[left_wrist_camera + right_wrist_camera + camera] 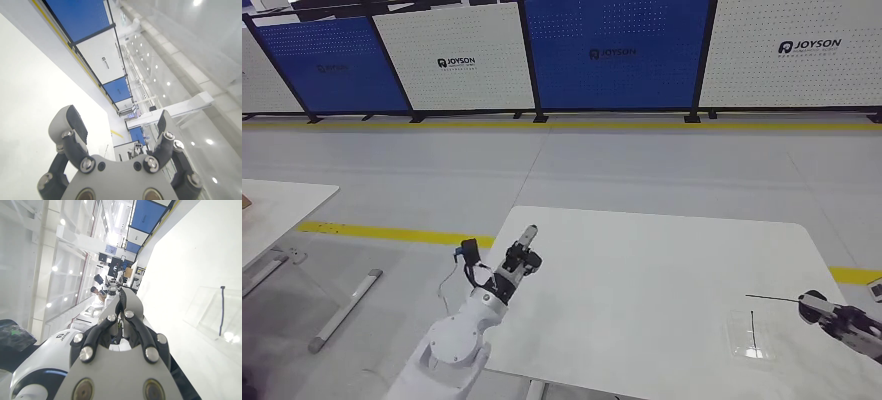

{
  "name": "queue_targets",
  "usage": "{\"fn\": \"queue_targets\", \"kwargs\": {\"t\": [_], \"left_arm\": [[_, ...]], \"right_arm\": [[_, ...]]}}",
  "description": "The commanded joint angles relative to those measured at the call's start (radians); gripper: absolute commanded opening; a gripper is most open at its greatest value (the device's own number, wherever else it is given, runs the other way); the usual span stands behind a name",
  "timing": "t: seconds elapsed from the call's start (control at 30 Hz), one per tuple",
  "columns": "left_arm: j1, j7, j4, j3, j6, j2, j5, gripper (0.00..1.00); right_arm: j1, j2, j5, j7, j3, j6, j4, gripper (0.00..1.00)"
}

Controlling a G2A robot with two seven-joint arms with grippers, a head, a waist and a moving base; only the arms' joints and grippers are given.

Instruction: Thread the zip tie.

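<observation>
White matte tabletop (642, 290) served as the work surface: flat, plain, low in contrast except against black parts.

Thin black plastic zip tie (772, 298) was held off the table near its right edge. It stuck out sideways from the right gripper (810, 302) toward the table's middle. The gripper's fingers were clamped together on one end of it, and the right wrist view showed no gap between them. Whether head or tail was pinched could not be told.

Judgement on handling:
- Very light, so weight is no concern.
- Springy and slick; the long free end would likely wobble and sag.
- A second hold close to the free tip should steady it for threading.
- The head slot is small, so alignment leaves little margin.

Second black zip tie (222, 311) lay straight on a clear plastic tray (204, 306), just beside the right gripper, its square head at one end. Lying flat on slick plastic, it would probably be awkward to pinch.

Left gripper (120, 122) sat near the table's left edge, well apart from both ties. Its fingers were spread, with nothing between the ribbed black pads (77, 121).

Beyond the table were pale grey floor, a yellow floor line (382, 233), another white table (272, 210) to the left, and blue and white perforated panels (612, 50) along the back.
</observation>
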Motion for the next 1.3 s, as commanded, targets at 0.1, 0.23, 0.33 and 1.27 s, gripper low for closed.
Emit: {"fn": "queue_targets", "kwargs": {"t": [0.1,0.23,0.33,1.27], "left_arm": [[-0.041,-0.083,0.076,0.104,0.034,0.001,0.153,1.00],[-0.046,-0.089,0.088,0.114,0.034,0.001,0.166,1.00],[-0.046,-0.089,0.088,0.114,0.034,0.001,0.166,1.00],[-0.141,-0.488,0.217,0.155,-0.049,0.010,-0.099,1.00]], "right_arm": [[0.000,0.000,0.000,0.000,0.000,0.000,0.000,0.00],[0.000,0.000,0.000,0.000,0.000,0.000,0.000,0.00],[-0.001,-0.003,0.019,-0.009,-0.008,0.015,-0.009,0.00],[0.124,-0.076,-0.060,-0.204,-0.361,0.053,-0.112,0.00]]}}
